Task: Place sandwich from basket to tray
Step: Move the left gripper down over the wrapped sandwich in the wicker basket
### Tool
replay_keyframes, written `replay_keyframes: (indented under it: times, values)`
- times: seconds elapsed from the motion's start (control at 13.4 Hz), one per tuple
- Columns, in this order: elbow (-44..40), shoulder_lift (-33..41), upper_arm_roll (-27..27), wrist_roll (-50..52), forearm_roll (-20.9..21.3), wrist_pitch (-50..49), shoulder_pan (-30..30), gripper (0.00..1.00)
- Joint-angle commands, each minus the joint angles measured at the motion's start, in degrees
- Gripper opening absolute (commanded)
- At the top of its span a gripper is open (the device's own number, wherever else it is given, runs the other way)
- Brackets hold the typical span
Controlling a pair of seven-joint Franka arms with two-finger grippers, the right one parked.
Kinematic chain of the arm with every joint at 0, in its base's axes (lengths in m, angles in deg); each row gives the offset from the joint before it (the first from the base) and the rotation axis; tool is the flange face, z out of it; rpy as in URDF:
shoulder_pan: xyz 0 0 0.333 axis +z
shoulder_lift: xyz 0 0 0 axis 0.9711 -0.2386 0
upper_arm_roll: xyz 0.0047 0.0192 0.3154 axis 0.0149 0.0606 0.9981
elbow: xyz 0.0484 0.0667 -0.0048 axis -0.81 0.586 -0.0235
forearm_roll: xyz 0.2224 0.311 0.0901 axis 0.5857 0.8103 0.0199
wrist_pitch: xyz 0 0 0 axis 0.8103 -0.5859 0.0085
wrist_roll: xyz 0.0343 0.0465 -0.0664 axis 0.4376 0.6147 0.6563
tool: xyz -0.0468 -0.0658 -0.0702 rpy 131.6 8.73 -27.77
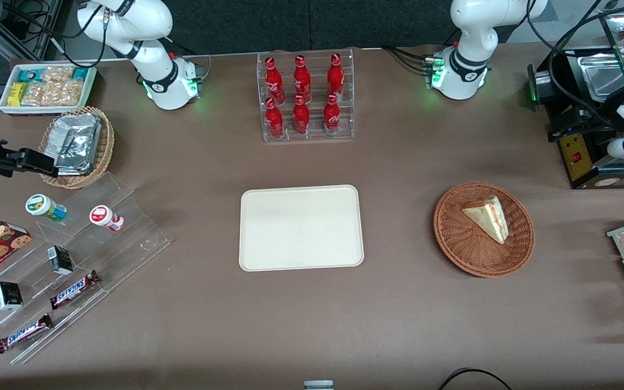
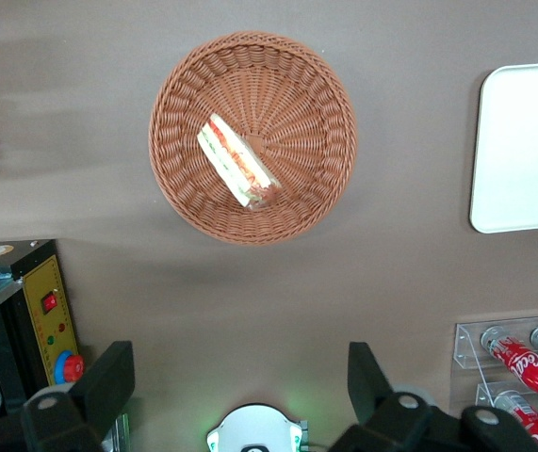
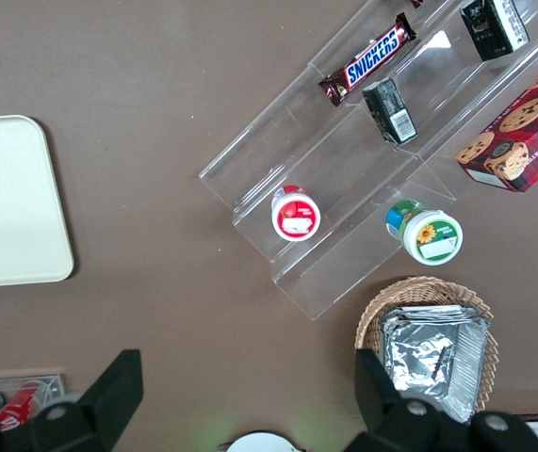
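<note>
Directly ahead of the end effector [image 2: 240,400], and well below it, the sandwich [image 2: 237,162] is seen lying inside the basket [image 2: 306,85], resting on the weave just off the basket's centre. The end effector's two fingers [image 2: 108,381] are spread wide, with nothing held between them, and they are held high above the tabletop [image 2: 391,273], well apart from the basket.

In the front view the end effector itself cannot be made out; only part of the working arm is shown near the black machine [image 1: 577,130] at the working arm's end of the tabletop.

The relation on which the coming move is judged to turn is this: the sandwich lies forward of the gap between the fingers, not under it, so a reach forward and then down would be called for. The wedge's long axis, marked by its striped cut edge, is seen to run at a slant to the line joining the two fingers. A turn of the wrist is therefore likely to be needed so that the fingers close across the narrow width of the bread and not along its length.

The tray [image 2: 523,151] is seen well to one side of the basket, bare, and apart from it; in the front view the tray [image 1: 301,227] lies toward the parked arm's end from the basket [image 1: 453,238].
</note>
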Motion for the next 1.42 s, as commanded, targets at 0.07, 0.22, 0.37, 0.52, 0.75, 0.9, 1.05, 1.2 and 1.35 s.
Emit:
replay_keyframes:
  times: [0.07, 0.22, 0.37, 0.52, 0.75, 0.9, 1.05, 1.2, 1.35]
  values:
    - [-1.35, -0.30, 0.32, 1.28, 0.90, -0.94, -1.12, 1.00]
    - [-0.57, -1.87, 0.32, 2.69, 2.73, -0.67, -1.12, 1.00]
    - [-0.03, -6.34, -0.11, 9.86, 8.08, 1.60, -2.60, 1.00]
    - [1.45, -9.43, -0.21, 18.40, 9.95, 6.51, -3.67, 1.00]
    - [11.79, -9.62, -0.03, 32.18, 9.61, 19.14, -3.58, 1.00]
    - [18.56, -9.27, 0.06, 39.41, 9.34, 27.24, -3.58, 1.00]
    - [24.80, -7.96, 0.06, 45.56, 8.64, 33.75, -3.49, 1.00]
    - [33.93, -3.75, 0.41, 49.17, 4.44, 44.98, -3.14, 1.00]
    - [36.26, -4.07, 0.41, 50.94, 1.61, 49.15, -3.14, 1.00]
